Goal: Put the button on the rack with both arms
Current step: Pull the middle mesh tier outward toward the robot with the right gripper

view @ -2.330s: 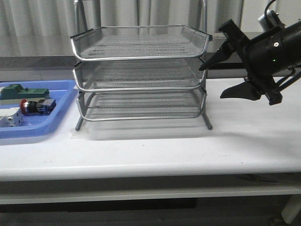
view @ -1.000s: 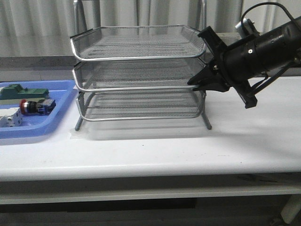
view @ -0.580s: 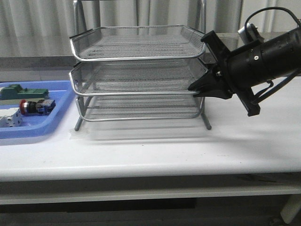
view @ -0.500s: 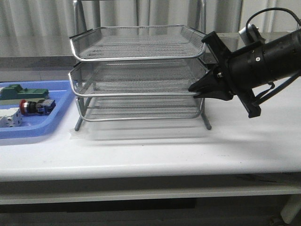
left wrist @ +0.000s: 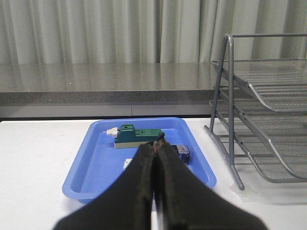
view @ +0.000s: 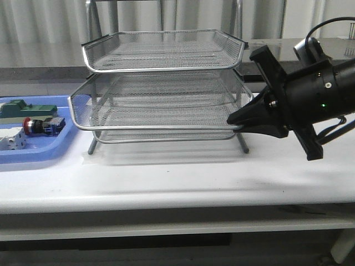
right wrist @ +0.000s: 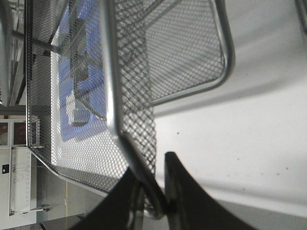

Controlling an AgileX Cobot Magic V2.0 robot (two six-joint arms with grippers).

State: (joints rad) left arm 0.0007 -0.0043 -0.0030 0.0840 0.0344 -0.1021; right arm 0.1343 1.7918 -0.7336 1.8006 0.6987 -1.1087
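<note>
The button [view: 39, 126] lies in the blue tray [view: 50, 149] at the left, red cap to the left. In the left wrist view only its blue rear block [left wrist: 183, 152] shows beside my left gripper [left wrist: 157, 143], which is shut and empty above that tray. The silver three-tier rack [view: 161, 69] stands mid-table. Its middle tray [view: 155, 127] is slid out toward the front. My right gripper [view: 236, 123] is shut on that tray's right front rim; in the right wrist view the rim [right wrist: 144, 182] sits clamped in the right gripper [right wrist: 148, 155].
A green block [view: 28, 109] and a white block [view: 12, 142] share the blue tray with the button. The green block [left wrist: 139, 136] lies just past my left fingertips. The rack's legs [left wrist: 230, 120] stand to one side of the blue tray [left wrist: 96, 158].
My right gripper came in from the right, shut on the middle tray's rim and drew it out toward the front. The button has not moved.
</note>
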